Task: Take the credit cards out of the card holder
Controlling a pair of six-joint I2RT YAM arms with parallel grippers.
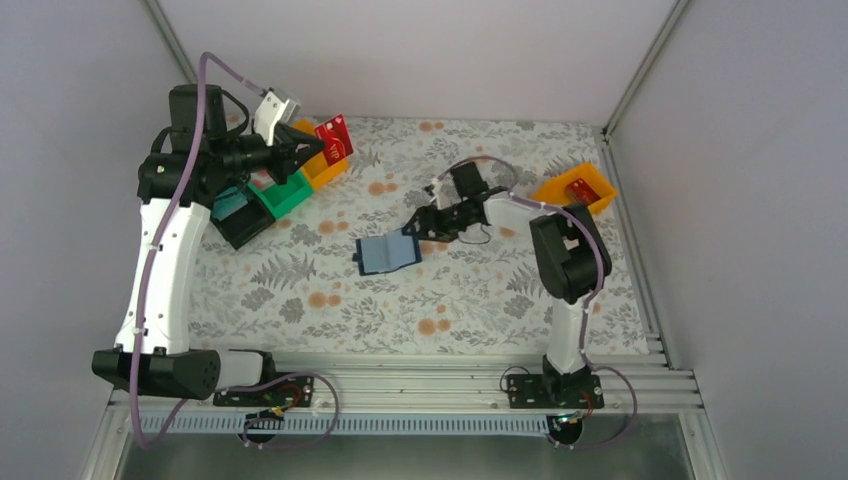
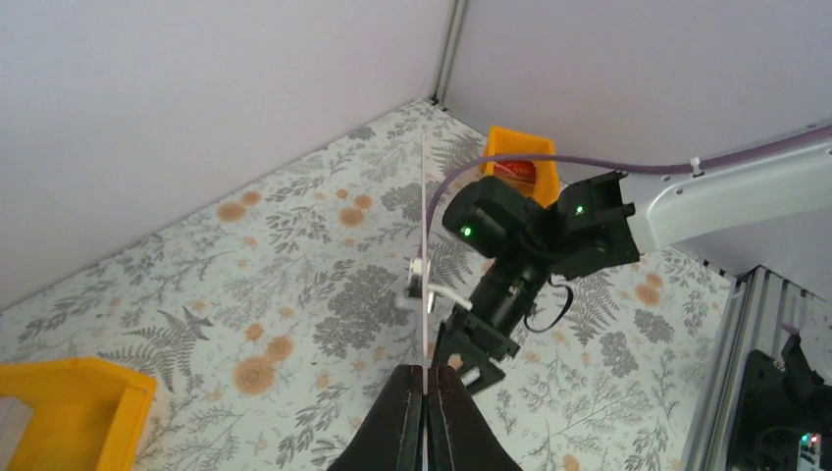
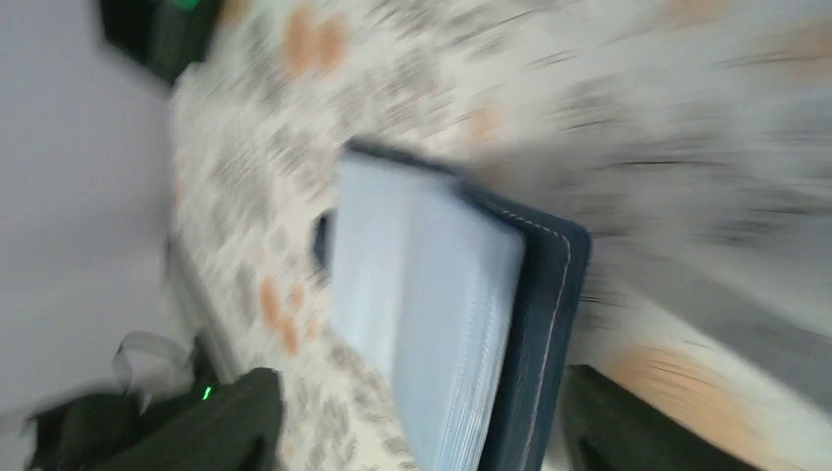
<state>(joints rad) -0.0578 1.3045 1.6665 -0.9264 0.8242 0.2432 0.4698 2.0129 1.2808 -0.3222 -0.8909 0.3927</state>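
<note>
left gripper point(image 2: 425, 378): is pinching a credit card point(image 1: 334, 137) by its lower edge and holding it raised over the yellow bin point(image 1: 325, 172) at the table's far left. in the wrist view the card is showing edge-on, a thin line rising from the closed fingers.
right gripper point(image 1: 417, 228): is standing with jaws apart at the right edge of the card holder point(image 1: 385, 253). the blurred wrist view is showing a finger on either side of the holder with a gap on at least one side, so nothing is being gripped.
card holder: is lying open on the floral table point(image 1: 300, 290) between the two arms, blue pockets facing up. whether more cards are sitting inside cannot be told.
orange bin point(image 1: 560, 186): is sitting at far right with a reddish card point(image 1: 581, 188) in it.
step in hand: by the look of it, one extracted card is being held up for the right gripper to take.
next move: is likely calling for passing the card to the right gripper and loosening the fingers, then checking the holder's pockets.
</note>
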